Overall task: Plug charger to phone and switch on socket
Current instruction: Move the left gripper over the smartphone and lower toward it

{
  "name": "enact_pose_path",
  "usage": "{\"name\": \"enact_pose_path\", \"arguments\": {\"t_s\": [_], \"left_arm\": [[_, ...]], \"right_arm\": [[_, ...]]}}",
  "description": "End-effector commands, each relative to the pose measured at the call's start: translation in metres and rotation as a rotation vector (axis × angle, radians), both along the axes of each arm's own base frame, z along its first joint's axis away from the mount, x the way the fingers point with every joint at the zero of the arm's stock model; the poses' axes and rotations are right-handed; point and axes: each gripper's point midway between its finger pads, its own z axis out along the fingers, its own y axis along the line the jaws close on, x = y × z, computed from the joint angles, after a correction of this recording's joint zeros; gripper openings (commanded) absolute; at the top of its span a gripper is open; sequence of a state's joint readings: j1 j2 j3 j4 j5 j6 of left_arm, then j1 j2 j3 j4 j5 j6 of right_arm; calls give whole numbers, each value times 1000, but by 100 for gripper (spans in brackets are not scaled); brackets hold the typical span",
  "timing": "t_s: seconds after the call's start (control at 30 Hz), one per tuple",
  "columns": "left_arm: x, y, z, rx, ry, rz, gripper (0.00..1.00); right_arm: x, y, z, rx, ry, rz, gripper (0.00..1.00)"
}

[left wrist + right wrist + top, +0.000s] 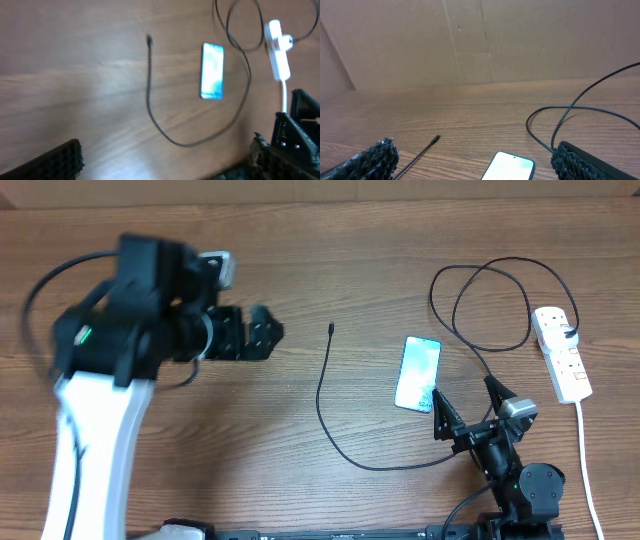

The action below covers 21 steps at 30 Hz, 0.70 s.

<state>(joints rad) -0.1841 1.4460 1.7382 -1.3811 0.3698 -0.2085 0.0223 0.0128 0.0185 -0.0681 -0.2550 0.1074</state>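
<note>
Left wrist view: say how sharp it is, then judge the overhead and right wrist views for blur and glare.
Left wrist view: soft all over; the slim blue-screened smartphone shows no readable text. Overhead view: the white-and-black left arm is smeared, the thin black charger cable crisp. Right wrist view: the brown wooden table sharp-grained, no glare; the right claw's fingers slightly soft.

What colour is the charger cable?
Black; the charger cable shows best in the overhead view.
</note>
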Motion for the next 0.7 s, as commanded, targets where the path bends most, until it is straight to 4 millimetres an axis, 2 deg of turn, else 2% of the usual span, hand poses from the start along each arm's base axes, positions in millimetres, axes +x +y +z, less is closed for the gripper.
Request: {"name": "enact_pose_path", "arguments": {"t_s": [0.0,0.03,0.2,0.37,0.4,0.43,0.5,0.57,0.6,0.67], "left_arm": [[9,-30,-14,-133,113,-80,41],[13,-34,-22,-145,145,-85,4],[25,-52,-72,-112,320,-74,4],[30,-70,-128,83,412,-45,4],[31,-79,-140,111,416,-62,9],[31,-85,-147,121,418,-77,20],[33,-104,-167,134,425,-118,48],[34,-121,-186,142,440,-143,86],[33,-129,-195,145,450,-150,100],[31,-145,-219,158,480,-153,100]], "right_arm": [[0,0,-2,-4,-6,-2,100],[0,0,-2,-4,-6,-2,100],[0,0,-2,-4,-6,-2,100],[0,0,-2,-4,-6,-2,100],[0,0,-2,-4,-6,-2,100],[0,0,-2,-4,-6,-2,100],[0,0,-2,-4,-6,-2,100],[0,0,-2,-4,-6,-2,100],[0,0,-2,-4,-6,-2,100],[0,0,-2,-4,-6,-2,100]]}}
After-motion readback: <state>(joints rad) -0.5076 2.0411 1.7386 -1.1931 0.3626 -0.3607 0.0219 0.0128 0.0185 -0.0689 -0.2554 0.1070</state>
